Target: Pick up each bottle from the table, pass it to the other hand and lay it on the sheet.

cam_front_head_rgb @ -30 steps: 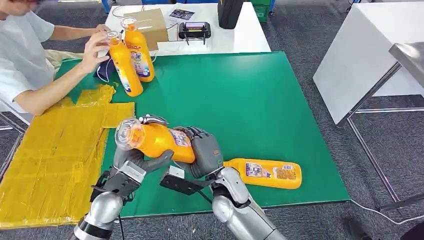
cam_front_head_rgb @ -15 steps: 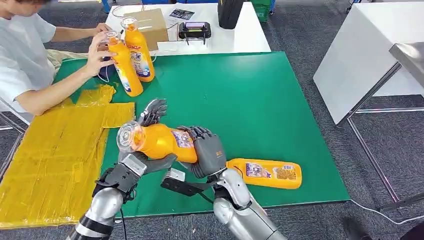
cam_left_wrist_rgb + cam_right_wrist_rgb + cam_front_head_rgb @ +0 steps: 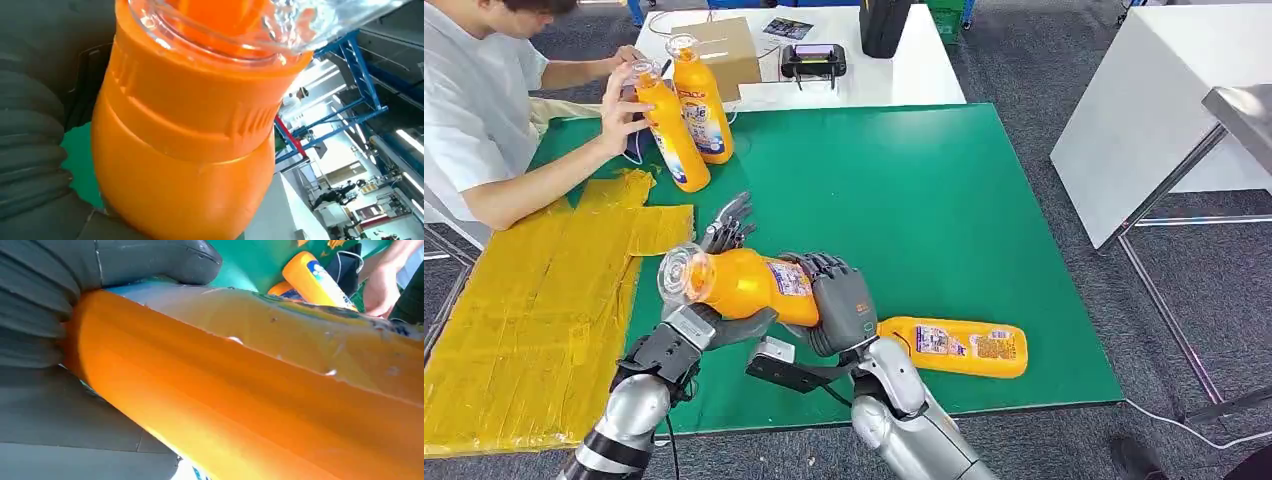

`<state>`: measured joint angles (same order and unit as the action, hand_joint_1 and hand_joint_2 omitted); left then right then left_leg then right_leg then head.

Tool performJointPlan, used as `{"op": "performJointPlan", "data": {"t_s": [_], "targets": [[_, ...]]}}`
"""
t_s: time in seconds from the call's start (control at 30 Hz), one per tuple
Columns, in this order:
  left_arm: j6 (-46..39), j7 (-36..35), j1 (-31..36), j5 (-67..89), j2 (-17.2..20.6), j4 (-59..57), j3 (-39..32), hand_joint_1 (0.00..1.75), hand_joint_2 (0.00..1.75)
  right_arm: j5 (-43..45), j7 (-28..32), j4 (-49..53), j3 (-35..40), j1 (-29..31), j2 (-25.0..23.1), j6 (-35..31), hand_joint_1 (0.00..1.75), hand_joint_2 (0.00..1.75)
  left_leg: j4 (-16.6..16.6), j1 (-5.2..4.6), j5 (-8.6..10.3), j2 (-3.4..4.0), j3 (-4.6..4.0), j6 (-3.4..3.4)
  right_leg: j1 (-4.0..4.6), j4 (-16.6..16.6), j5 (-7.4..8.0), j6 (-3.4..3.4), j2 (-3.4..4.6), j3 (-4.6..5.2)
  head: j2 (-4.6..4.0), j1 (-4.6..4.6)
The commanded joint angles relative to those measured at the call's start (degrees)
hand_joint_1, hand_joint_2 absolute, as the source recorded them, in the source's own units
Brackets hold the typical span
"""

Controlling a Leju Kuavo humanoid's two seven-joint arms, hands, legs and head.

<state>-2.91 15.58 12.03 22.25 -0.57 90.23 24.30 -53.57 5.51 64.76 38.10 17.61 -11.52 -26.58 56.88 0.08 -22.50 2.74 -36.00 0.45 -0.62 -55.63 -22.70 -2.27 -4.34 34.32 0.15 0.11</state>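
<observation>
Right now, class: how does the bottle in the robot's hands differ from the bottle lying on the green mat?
The held bottle is raised off the table, gripped by the right hand; the lying bottle rests flat, untouched. The held bottle's clear cap faces the camera; the lying one shows its label. Both are orange.

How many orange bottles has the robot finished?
None lie on the yellow sheet yet. The right robot hand grips one orange plastic bottle, mid-handover; the left robot hand is open around it. Another orange bottle waits on the green table.
</observation>
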Motion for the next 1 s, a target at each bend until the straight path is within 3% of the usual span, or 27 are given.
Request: {"op": "performJointPlan", "data": {"t_s": [0.03, 0.73, 0.77, 0.8, 0.83, 1.0], "targets": [[0.72, 0.35, 1.43, -0.07, 0.19, -3.04, 3.42, 1.75, 1.75, -0.06, 1.5, -3.59, 5.86, 2.58, -0.12, 0.74, 1.75, 1.75, 0.0, 0.07, -0.16, -0.15, 0.31, -0.05, -0.01, 0.02, -0.14, 0.08, 0.39, -0.31, 0.0, 0.0], [1.59, 1.13, 0.96, -1.25, 0.63, -1.34, 3.66, 1.75, 1.75, 1.74, 2.9, 4.09, 0.24, -0.43, 0.63, -6.59, 1.73, 1.75, 0.01, 0.03, -0.12, -0.17, 0.2, -0.03, -0.03, 0.0, -0.12, 0.06, 0.29, -0.22, 0.0, 0.0], [1.46, 1.24, 1.0, -1.61, 0.7, -0.82, 3.3, 1.75, 1.75, 2.42, 3.61, 5.6, -0.51, -1.05, 0.74, -7.49, 1.64, 1.75, 0.06, 0.07, -0.19, -0.23, 0.26, -0.04, -0.02, -0.03, -0.19, 0.08, 0.36, -0.3, 0.0, 0.0], [1.18, 1.33, 1.3, -1.81, 0.89, -0.1, 2.74, 1.75, 1.75, 3.95, 4.95, 7.68, -1.44, -1.8, 0.96, -8.65, 1.43, 1.75, 0.04, 0.06, -0.13, -0.21, 0.19, -0.04, -0.01, -0.02, -0.13, 0.06, 0.28, -0.22, 0.0, 0.0], [1.13, 1.29, 1.53, -1.78, 1.06, 0.47, 2.43, 1.75, 1.75, 4.53, 5.35, 9.3, -1.99, -2.39, 1.14, -8.92, 0.0, 1.75, 0.07, 0.07, -0.2, -0.32, 0.27, -0.05, -0.03, -0.06, -0.22, 0.09, 0.33, -0.31, 0.0, 0.0], [0.82, 1.34, 1.85, -1.77, 1.31, 1.27, 1.81, 1.75, 1.75, 5.29, 6.11, 11.25, -2.61, -3.14, 1.39, -9.32, 0.0, 1.75, 0.03, 0.05, -0.15, -0.2, 0.24, -0.04, -0.03, -0.03, -0.15, 0.08, 0.35, -0.24, 0.0, 0.0]]}}
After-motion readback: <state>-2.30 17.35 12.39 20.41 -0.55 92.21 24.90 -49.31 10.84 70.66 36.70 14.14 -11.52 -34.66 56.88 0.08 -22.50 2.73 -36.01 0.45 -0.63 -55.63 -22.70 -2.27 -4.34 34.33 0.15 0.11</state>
